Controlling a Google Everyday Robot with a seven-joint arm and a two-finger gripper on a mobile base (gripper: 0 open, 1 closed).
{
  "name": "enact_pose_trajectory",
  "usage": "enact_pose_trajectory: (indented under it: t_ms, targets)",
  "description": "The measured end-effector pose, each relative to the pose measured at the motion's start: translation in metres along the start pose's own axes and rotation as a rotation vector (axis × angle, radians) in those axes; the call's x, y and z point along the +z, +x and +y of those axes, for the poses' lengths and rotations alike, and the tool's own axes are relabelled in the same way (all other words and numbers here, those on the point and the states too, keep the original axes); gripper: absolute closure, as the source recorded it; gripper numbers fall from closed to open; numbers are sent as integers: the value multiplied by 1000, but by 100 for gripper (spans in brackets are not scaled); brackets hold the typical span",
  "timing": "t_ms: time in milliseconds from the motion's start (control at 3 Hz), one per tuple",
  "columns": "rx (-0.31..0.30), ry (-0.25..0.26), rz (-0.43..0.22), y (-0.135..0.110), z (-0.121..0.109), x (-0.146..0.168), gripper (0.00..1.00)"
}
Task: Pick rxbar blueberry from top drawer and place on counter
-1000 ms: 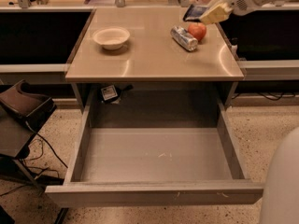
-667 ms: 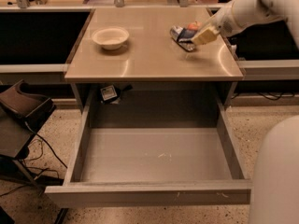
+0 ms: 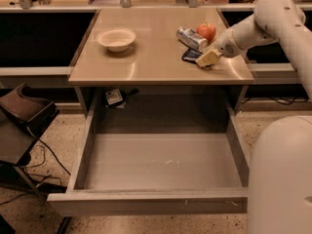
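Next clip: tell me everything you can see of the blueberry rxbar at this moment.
The rxbar blueberry shows as a small, flat, dark blue wrapper; its print cannot be read. It lies flat on the counter, toward the right front, close in front of the silver can; whether they touch cannot be told. The gripper rests at its right end and hides that part. It is not in the top drawer.

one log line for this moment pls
gripper: low over right side of counter, at snack bar | snack bar: on counter beside can | drawer: open
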State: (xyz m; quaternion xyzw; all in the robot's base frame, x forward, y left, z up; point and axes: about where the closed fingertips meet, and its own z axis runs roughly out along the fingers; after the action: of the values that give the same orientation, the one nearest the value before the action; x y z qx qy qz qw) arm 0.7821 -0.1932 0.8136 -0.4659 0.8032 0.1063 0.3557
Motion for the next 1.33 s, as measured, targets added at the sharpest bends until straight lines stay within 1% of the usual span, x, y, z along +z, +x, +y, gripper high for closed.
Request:
enact_pose_trajectory:
  t_ms: [333, 1333]
  targets:
    - [0, 0, 0, -2, 0, -2, 81]
    - [0, 0, 0, -2, 0, -2, 11]
